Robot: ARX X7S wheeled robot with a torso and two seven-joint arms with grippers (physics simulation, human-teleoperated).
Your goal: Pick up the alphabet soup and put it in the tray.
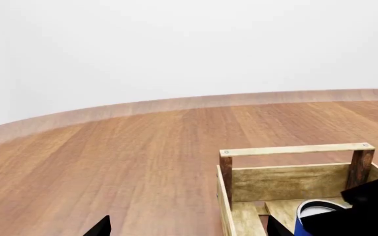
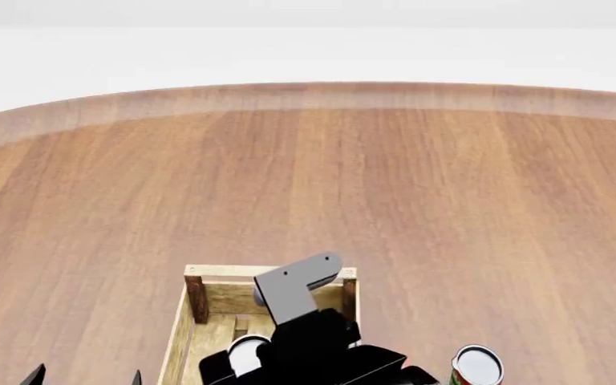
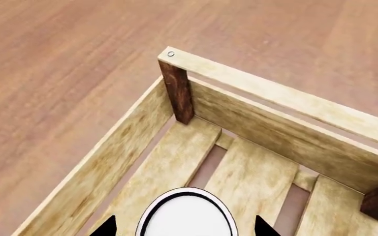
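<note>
- Alphabet soup [image 3: 185,216] in right wrist view: whitish top sits between the right gripper [image 3: 183,227] fingertips, over the slatted floor of the tray [image 3: 94,172] — near the corner post. Clenched or slack on the can: cannot tell.
- Head view: right arm reaches down into the tray, soup top just visible beside it; second can [image 2: 476,366] stands outside on the table [image 2: 447,184].
- Left wrist view: left gripper [image 1: 183,227] fingertips spread wide, holding nothing — tray off to one side.

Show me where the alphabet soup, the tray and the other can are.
alphabet soup [image 3: 185,216]: right wrist view, whitish top.
tray [image 3: 294,98]: right wrist view, far top plank.
other can [image 2: 477,366]: head view, lid.
</note>
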